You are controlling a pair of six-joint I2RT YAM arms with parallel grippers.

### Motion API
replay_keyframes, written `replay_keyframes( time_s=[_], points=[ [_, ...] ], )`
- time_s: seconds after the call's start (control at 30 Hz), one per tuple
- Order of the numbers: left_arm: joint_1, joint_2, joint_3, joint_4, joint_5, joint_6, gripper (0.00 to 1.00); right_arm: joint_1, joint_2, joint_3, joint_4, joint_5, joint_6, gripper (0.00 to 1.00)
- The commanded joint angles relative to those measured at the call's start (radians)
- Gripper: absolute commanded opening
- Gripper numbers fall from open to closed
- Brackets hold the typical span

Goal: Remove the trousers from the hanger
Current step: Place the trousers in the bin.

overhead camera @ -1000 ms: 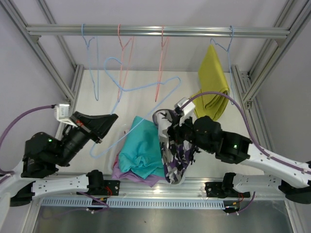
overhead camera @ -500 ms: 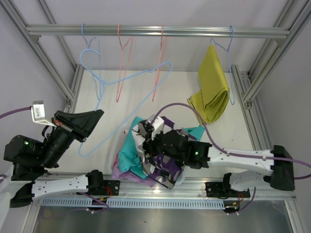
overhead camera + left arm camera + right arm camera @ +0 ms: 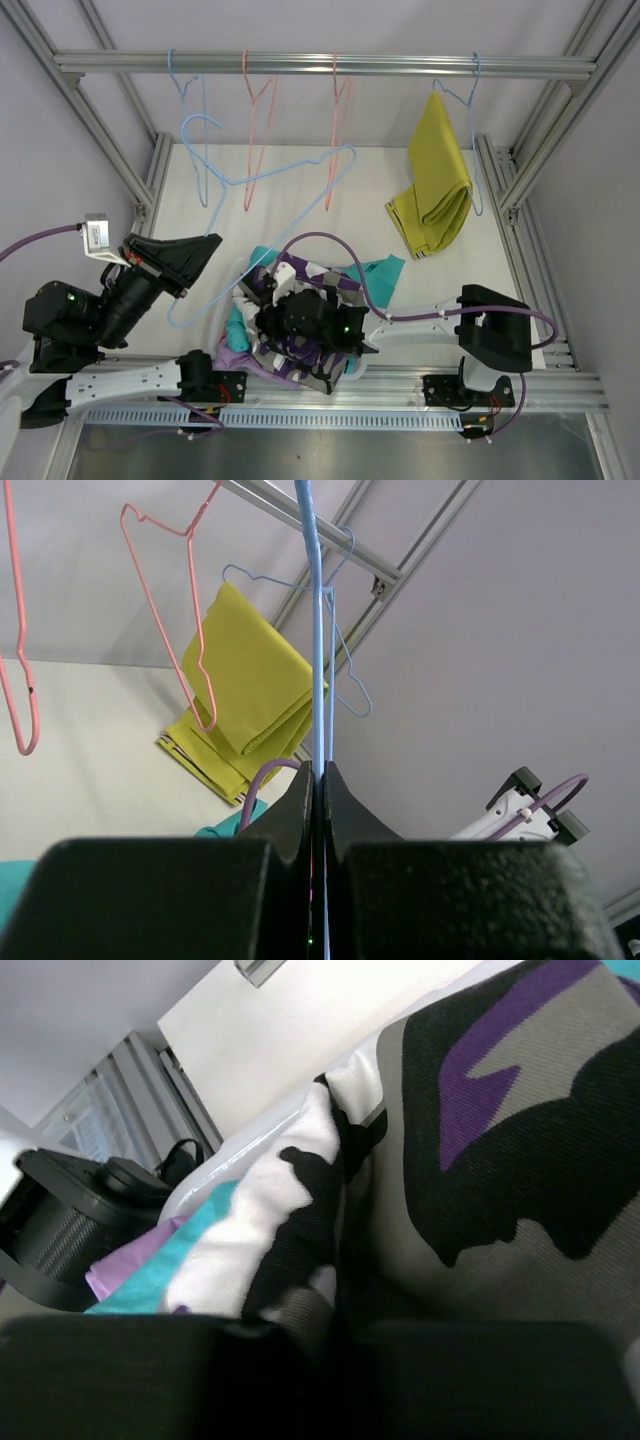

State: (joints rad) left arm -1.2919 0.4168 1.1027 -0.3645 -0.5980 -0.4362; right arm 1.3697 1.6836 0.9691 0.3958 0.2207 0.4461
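The right gripper (image 3: 295, 318) has swung in from the right side of the counter (image 3: 450, 285) and now sits low over the heap at the near edge, pressing the camouflage trousers (image 3: 480, 1160) down on top of it. The right wrist view shows a fold of that cloth running down between the dark fingers, so this gripper looks clenched on it and has not let go. The left gripper (image 3: 318, 785) is shut tight on the wire of a bare light-blue hanger (image 3: 318, 680), held up and off to the left with no cloth on it. I judge this garment to be done apart from its release. The mustard trousers (image 3: 440, 170) are draped over their own blue hanger (image 3: 475, 110) at the right end of the rail (image 3: 320, 64), and they seem to be the only pair not yet taken off. A second ago the camouflage pair hung bunched from the right gripper beside the heap, and the teal trousers (image 3: 380, 272) lay fully exposed. Now only a teal corner shows to the right of the arm and a strip to its left, with the lilac trousers (image 3: 232, 358) peeping out underneath. The held hanger has also shifted, and its hook now lies nearer the left blue hanger on the rail.
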Motion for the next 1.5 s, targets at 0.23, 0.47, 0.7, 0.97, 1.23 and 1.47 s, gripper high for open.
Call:
replay_keyframes(
  time_s=[0.23,0.47,0.7,0.97,1.23,1.47],
  points=[
    [-0.007,-0.018,-0.007,0.016,0.044,0.007,0.01,0.083,-0.077,0.128,-0.291,0.086,-0.004,0.66],
    [-0.007,-0.001,0.002,0.015,0.058,0.007,0.01,0.109,-0.270,0.198,-0.443,0.144,-0.067,0.70],
    [-0.007,0.011,0.000,0.012,0.058,0.001,0.01,0.100,-0.430,0.165,-0.454,0.195,-0.121,0.55],
    [-0.007,0.028,-0.007,0.015,0.056,0.005,0.01,-0.029,-0.349,-0.099,-0.267,0.074,-0.008,0.08],
    [-0.007,0.043,-0.018,-0.011,0.044,0.004,0.01,-0.041,-0.309,-0.317,-0.115,0.068,0.128,0.04],
    [-0.007,0.114,0.031,-0.056,0.018,0.008,0.01,-0.003,-0.527,-0.121,-0.435,0.187,0.017,0.09]
  ],
)
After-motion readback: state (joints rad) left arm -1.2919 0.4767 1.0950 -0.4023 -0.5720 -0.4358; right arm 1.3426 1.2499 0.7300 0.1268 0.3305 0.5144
